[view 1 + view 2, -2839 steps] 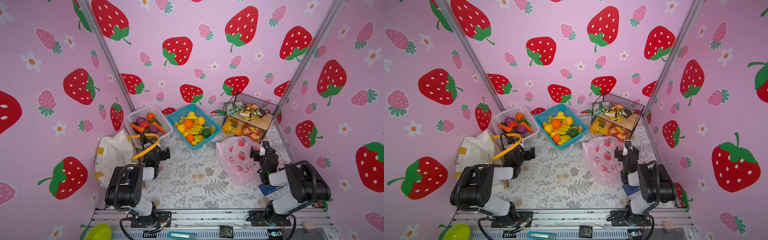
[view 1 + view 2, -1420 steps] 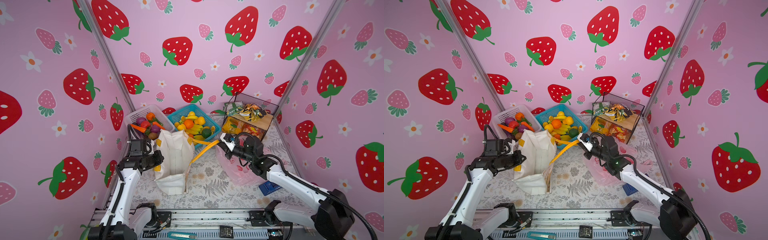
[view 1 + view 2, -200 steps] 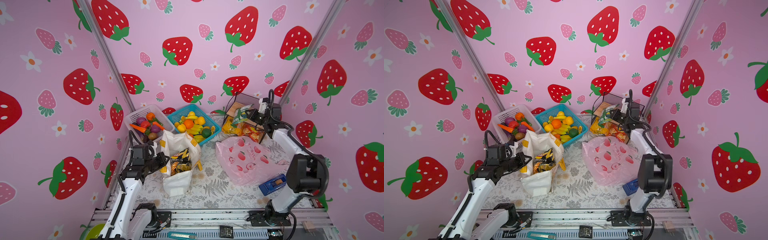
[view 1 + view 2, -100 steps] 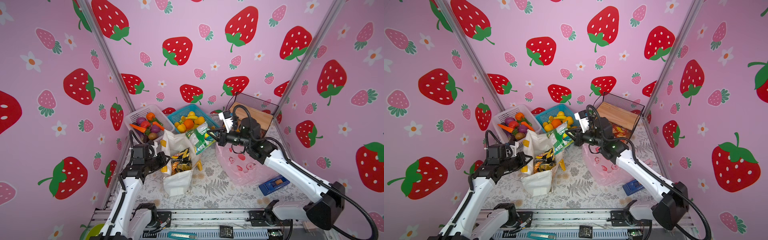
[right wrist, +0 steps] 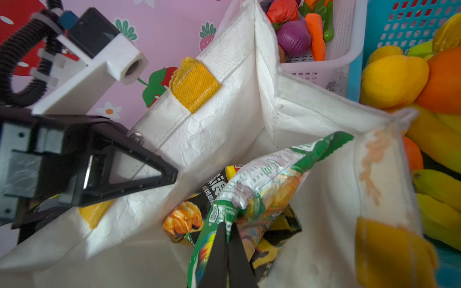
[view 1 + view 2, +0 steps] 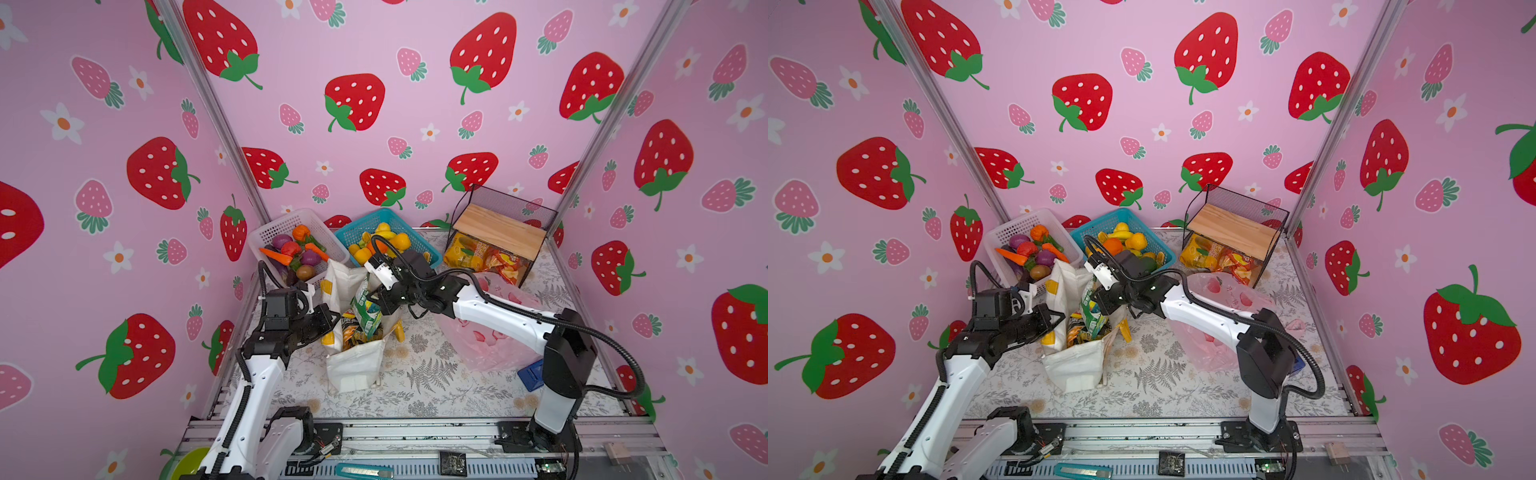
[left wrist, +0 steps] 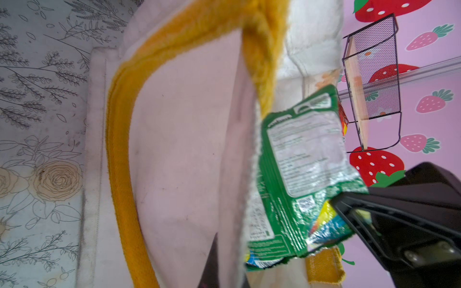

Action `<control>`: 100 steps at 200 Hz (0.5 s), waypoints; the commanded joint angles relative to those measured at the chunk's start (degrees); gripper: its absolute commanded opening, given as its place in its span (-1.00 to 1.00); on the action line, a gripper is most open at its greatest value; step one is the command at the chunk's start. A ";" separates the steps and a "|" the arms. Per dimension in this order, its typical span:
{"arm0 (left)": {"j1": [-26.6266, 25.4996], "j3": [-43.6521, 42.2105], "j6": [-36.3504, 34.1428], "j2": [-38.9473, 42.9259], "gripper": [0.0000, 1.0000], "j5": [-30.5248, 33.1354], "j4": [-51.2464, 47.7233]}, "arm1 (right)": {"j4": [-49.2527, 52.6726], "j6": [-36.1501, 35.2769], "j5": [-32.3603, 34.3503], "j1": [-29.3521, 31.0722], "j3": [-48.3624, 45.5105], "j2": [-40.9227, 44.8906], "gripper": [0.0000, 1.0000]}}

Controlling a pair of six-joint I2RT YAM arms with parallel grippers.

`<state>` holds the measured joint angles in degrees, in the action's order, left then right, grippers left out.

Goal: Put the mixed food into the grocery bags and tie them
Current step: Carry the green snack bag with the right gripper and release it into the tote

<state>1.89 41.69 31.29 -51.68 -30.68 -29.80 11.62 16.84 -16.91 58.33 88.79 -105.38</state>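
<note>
**Green packet poised in the tote's mouth**

The jaws of our left gripper [image 6: 330, 322] are clenched on the rim of the white canvas tote [image 6: 353, 365], spreading it open on the desk [image 6: 436, 386]. The green snack packet [image 6: 366, 311] hangs long axis downward, its lower end inside that mouth above the black and yellow packets [image 5: 212, 185]. It hangs beneath our right gripper [image 5: 228, 225], whose jaws pinch its upper end. We judge a plain release drops it in.

Both top views: high at near edge, looking down + toward far wall, wide, whole table [image 6: 436, 374]; nearly same framing. L wrist cam: v. close on tote [image 7: 179, 149] outer side, facing right-far toward wire rack [image 7: 371, 82]. R wrist cam: close above tote mouth, looking down-left. All four share tote + green pkt [image 5: 262, 174].
</note>
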 commanded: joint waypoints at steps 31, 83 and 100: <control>0.21 -0.28 -0.09 1.06 -1.00 -1.58 1.74 | -4.76 0.14 2.61 1.46 7.93 -6.02 -0.71; 0.30 -0.09 -0.34 1.09 -1.00 -1.43 1.71 | 3.99 -8.39 5.57 -0.16 5.06 2.89 0.30; 0.39 0.06 -0.36 1.10 -1.00 -1.40 1.70 | 2.53 -7.72 7.65 -2.43 -2.54 9.23 0.32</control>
<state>1.89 41.69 31.29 -51.42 -30.70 -29.82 13.65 11.53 -11.92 58.39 93.38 -105.49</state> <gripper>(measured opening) 0.059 0.652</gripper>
